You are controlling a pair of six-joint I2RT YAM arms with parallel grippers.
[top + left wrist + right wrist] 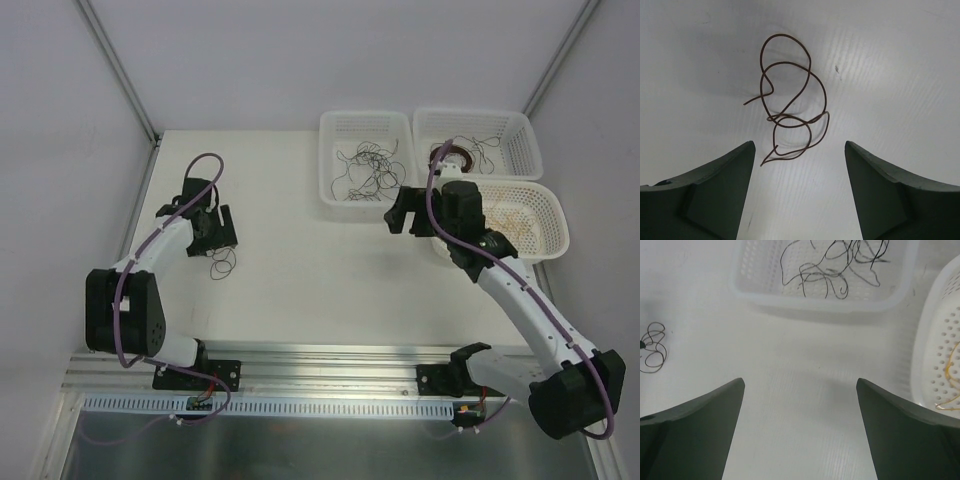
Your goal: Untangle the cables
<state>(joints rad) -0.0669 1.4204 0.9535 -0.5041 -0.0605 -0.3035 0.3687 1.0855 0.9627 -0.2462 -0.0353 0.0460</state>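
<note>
From above, my right arm point(500, 275) covers the left part of the oval basket point(548, 228), so I can't see all the yellow wires point(515, 222) in it. On the right wrist feed that basket runs off the right edge, and the rectangular basket point(820, 302) holding black wires point(840, 267) is cut by the top edge. The loose brown wire point(222, 265) is too small from above to trace its loops.

White table point(300, 290), three baskets point(366, 116), brown wire point(792, 118)
</note>
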